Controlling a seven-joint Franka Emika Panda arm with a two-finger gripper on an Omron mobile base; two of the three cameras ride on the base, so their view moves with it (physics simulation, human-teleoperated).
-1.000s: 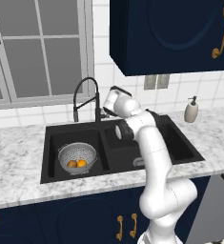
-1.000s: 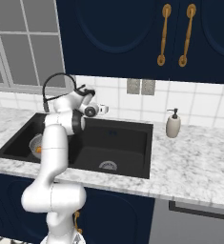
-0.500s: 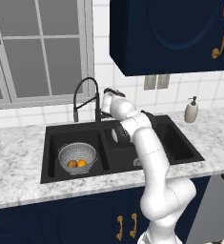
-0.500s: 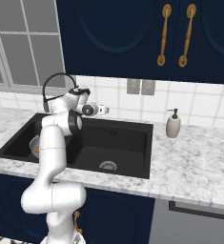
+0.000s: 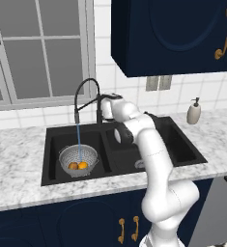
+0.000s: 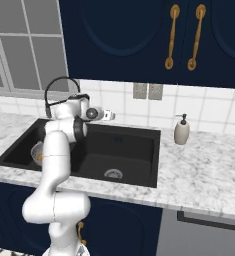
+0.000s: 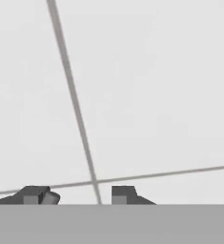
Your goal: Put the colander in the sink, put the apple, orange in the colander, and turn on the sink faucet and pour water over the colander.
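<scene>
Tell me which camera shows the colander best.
The left base view: the colander sits whole in the sink's left basin, both fruits inside, water falling into it. The right base view gives a sliver behind the arm. The hand view faces wall tile.

Silver perforated metal colander (image 5: 78,159) sits in left basin of matt black double sink (image 5: 182,149); apple (image 5: 73,166) & orange (image 5: 83,165) inside it. Black gooseneck faucet (image 5: 88,96) behind, spout over colander. My gripper (image 7: 75,195) faces wall tiles (image 7: 151,95).
</scene>
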